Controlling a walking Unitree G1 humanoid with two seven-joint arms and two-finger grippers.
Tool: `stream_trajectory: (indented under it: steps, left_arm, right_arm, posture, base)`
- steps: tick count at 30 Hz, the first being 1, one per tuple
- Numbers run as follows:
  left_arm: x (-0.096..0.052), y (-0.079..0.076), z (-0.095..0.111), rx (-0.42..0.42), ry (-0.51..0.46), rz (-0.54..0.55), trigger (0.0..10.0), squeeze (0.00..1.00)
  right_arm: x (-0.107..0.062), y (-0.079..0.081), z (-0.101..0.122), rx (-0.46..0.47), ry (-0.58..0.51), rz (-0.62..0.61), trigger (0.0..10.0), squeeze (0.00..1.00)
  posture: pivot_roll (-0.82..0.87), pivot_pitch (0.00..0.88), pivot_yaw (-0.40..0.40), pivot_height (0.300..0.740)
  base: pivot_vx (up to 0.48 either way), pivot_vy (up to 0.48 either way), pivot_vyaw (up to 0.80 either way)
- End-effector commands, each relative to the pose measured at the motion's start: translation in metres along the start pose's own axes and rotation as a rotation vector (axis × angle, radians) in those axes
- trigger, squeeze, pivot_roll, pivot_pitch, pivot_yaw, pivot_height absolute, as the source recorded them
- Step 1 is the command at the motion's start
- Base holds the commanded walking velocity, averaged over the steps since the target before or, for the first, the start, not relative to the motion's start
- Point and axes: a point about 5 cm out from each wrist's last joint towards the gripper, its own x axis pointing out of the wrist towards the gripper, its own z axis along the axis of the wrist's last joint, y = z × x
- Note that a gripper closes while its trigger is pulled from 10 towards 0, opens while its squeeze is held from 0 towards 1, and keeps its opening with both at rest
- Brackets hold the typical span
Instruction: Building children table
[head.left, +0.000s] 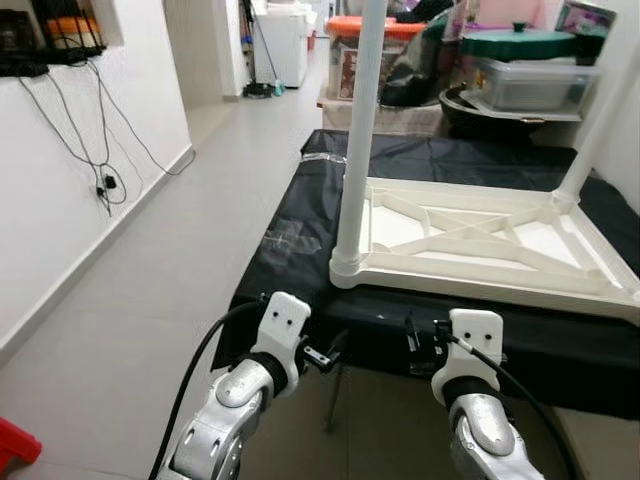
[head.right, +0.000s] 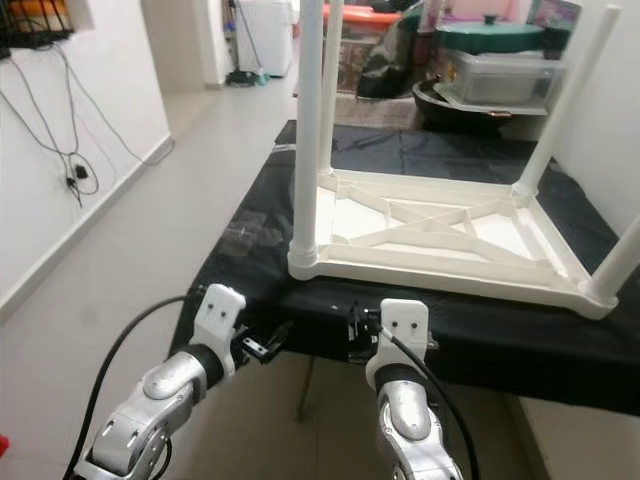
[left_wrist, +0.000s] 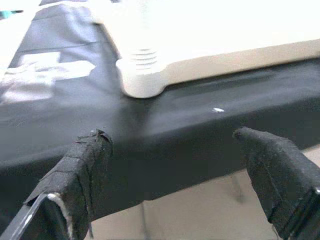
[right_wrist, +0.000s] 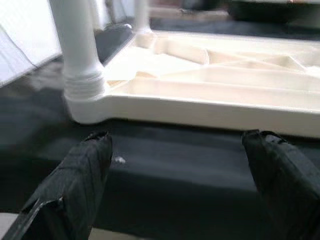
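Observation:
A cream plastic children's table (head.left: 480, 245) lies upside down on a black-covered surface (head.left: 300, 225), with white legs (head.left: 358, 130) standing up from its corners. My left gripper (left_wrist: 172, 150) is open, held just below and in front of the near edge, facing the near-left corner socket (left_wrist: 141, 75). My right gripper (right_wrist: 177, 160) is open too, level with the front edge and pointing at the table's underside ribs (right_wrist: 215, 70). Both hold nothing. Both arms (head.right: 180, 385) reach forward from below.
A white wall with hanging cables (head.left: 95, 150) runs along the left, beside an open tiled corridor (head.left: 200, 230). Boxes, a lidded plastic bin (head.left: 525, 80) and dark bags are stacked beyond the far end. A red object (head.left: 15, 440) sits on the floor, lower left.

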Motion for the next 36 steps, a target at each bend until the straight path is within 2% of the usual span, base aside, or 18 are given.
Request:
stream_trajectory:
  steps: [1, 9, 11, 12, 14, 15, 18, 21, 27, 36]
  left_arm:
    - [-0.001, -0.005, 0.0, -0.015, -0.026, -0.022, 10.0, 0.0]
    - [-0.004, -0.001, 0.002, -0.009, -0.07, 0.016, 10.0, 0.0]
    - [-0.007, 0.011, 0.005, 0.036, -0.103, 0.116, 10.0, 0.0]
    - [-0.007, 0.011, 0.005, 0.036, -0.103, 0.116, 10.0, 0.0]
    - [-0.012, 0.024, 0.008, 0.093, -0.125, 0.211, 10.0, 0.0]
    - [-0.012, 0.024, 0.008, 0.093, -0.125, 0.211, 10.0, 0.0]
    - [-0.018, 0.043, 0.01, 0.129, -0.13, 0.332, 10.0, 0.0]
    - [-0.021, 0.058, 0.014, 0.133, -0.137, 0.441, 10.0, 0.0]
    - [-0.021, 0.067, 0.018, 0.134, -0.157, 0.504, 10.0, 0.0]
    - [-0.022, 0.066, 0.019, 0.138, -0.168, 0.524, 10.0, 0.0]
  right_arm:
    - [0.001, -0.005, -0.003, -0.004, 0.003, -0.004, 10.0, 0.0]
    - [0.005, -0.008, 0.001, 0.025, -0.036, 0.052, 10.0, 0.0]
    - [0.007, -0.007, 0.001, 0.01, -0.049, 0.089, 10.0, 0.0]
    - [0.007, -0.007, 0.001, 0.01, -0.049, 0.089, 10.0, 0.0]
    - [0.01, -0.016, 0.004, -0.023, -0.068, 0.052, 10.0, 0.0]
    - [0.01, -0.016, 0.004, -0.023, -0.068, 0.052, 10.0, 0.0]
    - [0.016, -0.037, 0.007, -0.029, -0.088, -0.053, 10.0, 0.0]
    - [0.018, -0.046, 0.008, -0.029, -0.102, -0.106, 10.0, 0.0]
    - [0.019, -0.044, 0.005, -0.03, -0.096, -0.098, 10.0, 0.0]
    - [0.022, -0.046, 0.003, -0.019, -0.091, -0.107, 10.0, 0.0]
  posture:
    - [0.06, 0.0, -0.069, 0.74]
    - [0.06, 0.0, -0.078, 0.74]
    - [0.06, 0.0, -0.083, 0.74]
    - [0.06, 0.0, -0.083, 0.74]
    - [0.06, 0.0, -0.085, 0.74]
    - [0.06, 0.0, -0.085, 0.74]
    - [0.07, 0.0, -0.089, 0.74]
    - [0.07, 0.0, -0.092, 0.74]
    - [0.07, 0.0, -0.09, 0.74]
    - [0.07, 0.0, -0.091, 0.74]
  base:
    - [0.0, 0.0, 0.0]
    - [0.0, 0.0, 0.0]
    - [0.0, 0.0, 0.0]
    - [0.0, 0.0, 0.0]
    - [0.0, 0.0, 0.0]
    - [0.0, 0.0, 0.0]
    - [0.0, 0.0, 0.0]
    - [0.0, 0.0, 0.0]
    - [0.0, 0.0, 0.0]
    - [0.0, 0.0, 0.0]
